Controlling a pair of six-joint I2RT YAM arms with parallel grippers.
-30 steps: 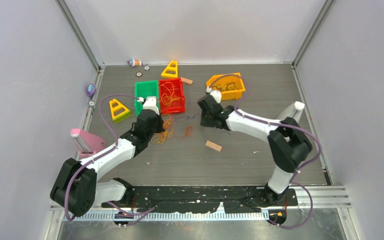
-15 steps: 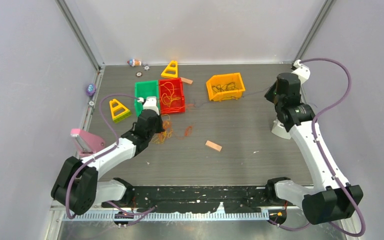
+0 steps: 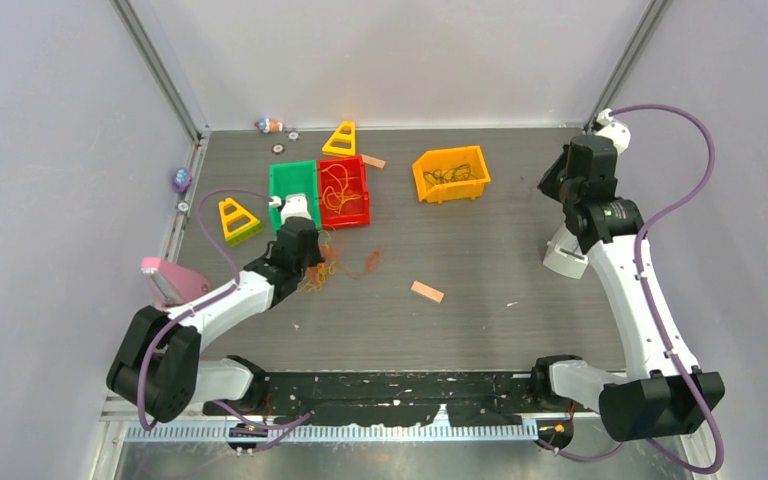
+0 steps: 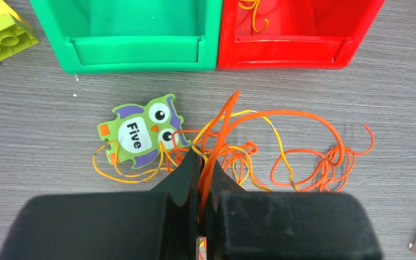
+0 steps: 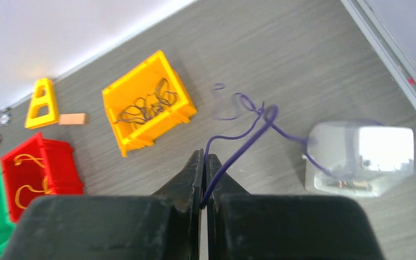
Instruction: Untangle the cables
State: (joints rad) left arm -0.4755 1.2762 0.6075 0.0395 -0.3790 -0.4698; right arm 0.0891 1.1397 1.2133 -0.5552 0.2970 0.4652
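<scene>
Pinching one thin orange string-like cable (image 4: 214,157) with the left gripper (image 4: 201,181), jaws pressed nearly together on it, low over the grey wood-grain table (image 4: 43,108). Held there, by judgement, to anchor the loose orange-and-yellow clump (image 4: 281,157), lying at 6 o'clock from the red plastic bin (image 4: 298,38) and touching a green owl-shaped puzzle card (image 4: 141,132).

Gripping a thin dark purple wire (image 5: 244,151) with the right gripper (image 5: 205,181), jaws closed on it, high at about 2 o'clock of the table. Probably held so far off to draw this strand apart from the others.

Can follow the purple wire only from the right wrist: curling down toward a white translucent box (image 5: 360,157), with dark cables (image 5: 143,105) heaped in the yellow-orange plastic bin (image 5: 157,130). From above, too fine to find.

Can tell only from the left wrist which strand is pinched, and that the owl card is there.
</scene>
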